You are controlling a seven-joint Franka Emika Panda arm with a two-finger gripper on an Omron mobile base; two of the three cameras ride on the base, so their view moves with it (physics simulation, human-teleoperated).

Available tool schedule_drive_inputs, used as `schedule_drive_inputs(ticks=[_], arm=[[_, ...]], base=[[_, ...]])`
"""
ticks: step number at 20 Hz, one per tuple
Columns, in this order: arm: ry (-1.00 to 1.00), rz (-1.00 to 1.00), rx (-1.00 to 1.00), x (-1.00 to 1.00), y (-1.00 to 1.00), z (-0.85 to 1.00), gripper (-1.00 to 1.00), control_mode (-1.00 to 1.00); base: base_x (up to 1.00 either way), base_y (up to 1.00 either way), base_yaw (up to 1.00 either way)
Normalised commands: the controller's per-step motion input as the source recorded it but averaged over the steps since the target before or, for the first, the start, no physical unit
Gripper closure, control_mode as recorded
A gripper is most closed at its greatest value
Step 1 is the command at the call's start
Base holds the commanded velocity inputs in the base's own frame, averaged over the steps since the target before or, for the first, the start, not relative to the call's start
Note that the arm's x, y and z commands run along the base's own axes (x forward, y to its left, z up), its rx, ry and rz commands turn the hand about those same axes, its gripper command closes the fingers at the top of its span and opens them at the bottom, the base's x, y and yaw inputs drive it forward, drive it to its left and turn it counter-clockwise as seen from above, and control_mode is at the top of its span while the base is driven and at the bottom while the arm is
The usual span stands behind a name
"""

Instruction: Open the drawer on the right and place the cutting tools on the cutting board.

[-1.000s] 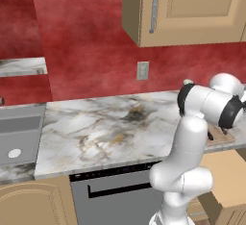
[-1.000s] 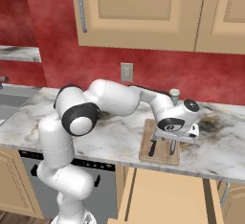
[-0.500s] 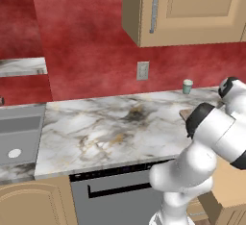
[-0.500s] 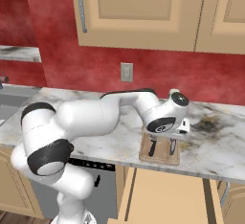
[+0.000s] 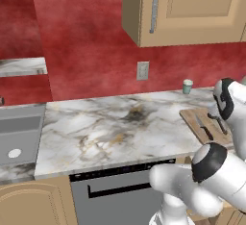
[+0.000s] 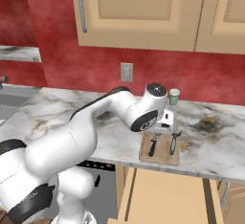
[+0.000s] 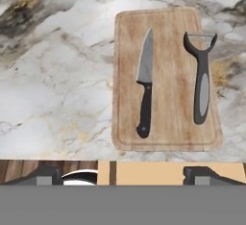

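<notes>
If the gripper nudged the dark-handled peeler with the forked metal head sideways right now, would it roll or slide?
Likely slide: the dark-handled peeler lies flat on the wooden cutting board, and its handle looks flattened rather than round. It looks rigid and probably light. It sits near the board's edge, so a push outward might tip it onto the marble counter.

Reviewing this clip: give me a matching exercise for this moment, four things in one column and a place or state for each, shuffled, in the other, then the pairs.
Things:
1. knife
2. peeler
3. small cup
4. drawer

Places or states:
A. pulled open below the counter edge
B. standing on the counter by the red wall
C. lying on the cutting board, on the side toward the dishwasher
D. lying on the cutting board, its metal head toward the wall

Pairs: 1-C, 2-D, 3-B, 4-A
</notes>
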Motion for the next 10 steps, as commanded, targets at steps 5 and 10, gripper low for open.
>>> schedule_drive_inputs(ticks=[5,10], arm=[[0.0,-0.19,-0.03,0.11,0.78,0.31,-1.0,-1.0],[0.0,-0.11,0.0,0.06,0.71,0.16,-1.0,-1.0]], base=[[0.0,0.0,0.0],[0.0,0.0,0.0]])
